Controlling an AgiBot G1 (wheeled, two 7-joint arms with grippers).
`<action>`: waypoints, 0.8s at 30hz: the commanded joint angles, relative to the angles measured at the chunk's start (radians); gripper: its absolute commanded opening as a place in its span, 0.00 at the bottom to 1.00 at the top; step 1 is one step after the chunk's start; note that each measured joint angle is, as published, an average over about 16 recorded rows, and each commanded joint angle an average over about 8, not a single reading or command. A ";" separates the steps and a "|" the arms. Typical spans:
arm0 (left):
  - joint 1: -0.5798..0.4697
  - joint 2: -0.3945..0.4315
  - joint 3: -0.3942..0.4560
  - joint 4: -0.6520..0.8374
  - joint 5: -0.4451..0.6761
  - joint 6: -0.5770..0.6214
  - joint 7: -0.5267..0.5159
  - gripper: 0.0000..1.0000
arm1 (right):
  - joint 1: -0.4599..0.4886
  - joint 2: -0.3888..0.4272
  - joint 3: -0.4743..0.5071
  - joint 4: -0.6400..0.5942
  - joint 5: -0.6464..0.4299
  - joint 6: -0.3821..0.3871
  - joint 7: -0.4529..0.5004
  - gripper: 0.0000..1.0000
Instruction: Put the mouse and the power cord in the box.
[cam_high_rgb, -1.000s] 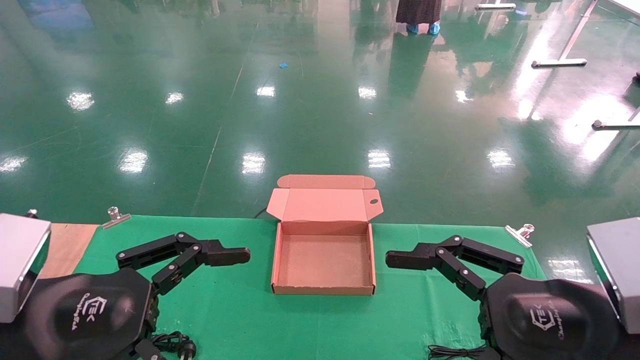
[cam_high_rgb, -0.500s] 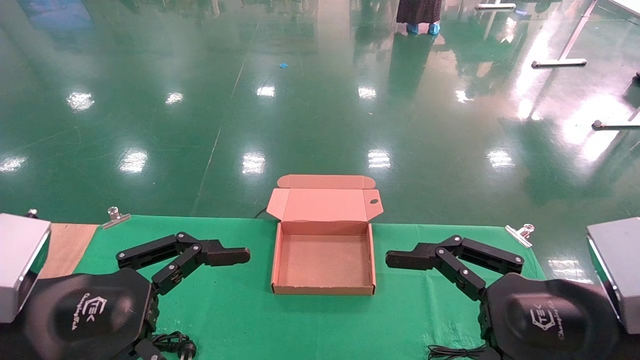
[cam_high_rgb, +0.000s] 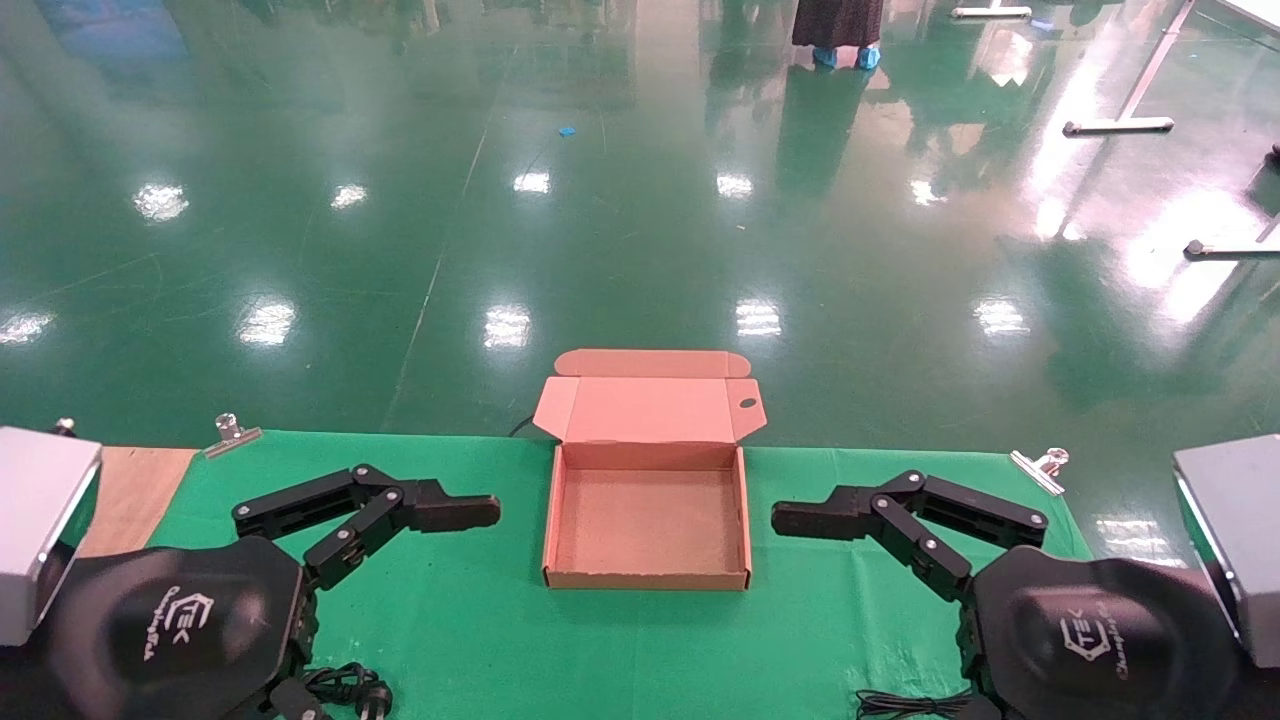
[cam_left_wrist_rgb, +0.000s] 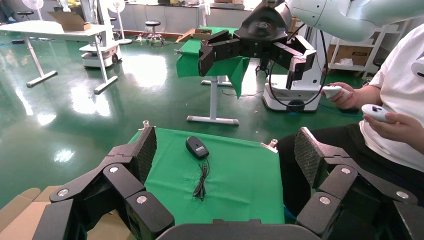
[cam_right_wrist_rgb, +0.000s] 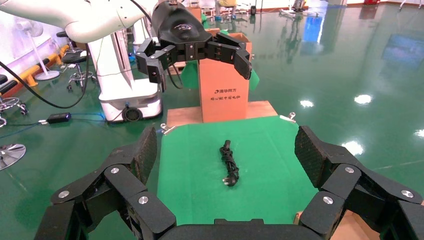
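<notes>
The brown cardboard box (cam_high_rgb: 742, 520) lies open and empty at the middle of the green cloth, its lid flap tipped back. Left of it, my left gripper (cam_high_rgb: 470, 512) hovers open with nothing between its pads (cam_left_wrist_rgb: 145, 150). My right gripper (cam_high_rgb: 800, 518) mirrors it on the box's right, also open and holding nothing. The power cord (cam_high_rgb: 350, 690) lies coiled near the front left edge, and the right wrist view shows the same power cord (cam_right_wrist_rgb: 229, 165) with its plug. The black mouse (cam_left_wrist_rgb: 197, 147) rests on the cloth's right part, underside label up. Its thin cable (cam_high_rgb: 900, 703) shows at the front right.
Metal clips (cam_high_rgb: 232, 435) (cam_high_rgb: 1040, 468) pin the cloth at the far corners. A bare wooden tabletop strip (cam_high_rgb: 130, 490) shows at the left. A seated person (cam_left_wrist_rgb: 390, 115) holding controllers is beside the table's right end. A tall carton (cam_right_wrist_rgb: 223, 90) stands beyond the left end.
</notes>
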 joint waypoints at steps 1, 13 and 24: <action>0.002 -0.002 0.000 -0.001 0.002 0.000 0.001 1.00 | -0.004 0.004 0.003 0.002 0.003 -0.002 -0.001 1.00; -0.108 0.023 0.146 0.074 0.410 0.021 0.130 1.00 | 0.226 -0.006 -0.263 0.012 -0.516 -0.069 -0.020 1.00; -0.304 0.163 0.319 0.366 0.910 -0.092 0.363 1.00 | 0.396 -0.129 -0.486 -0.142 -0.923 -0.027 -0.207 1.00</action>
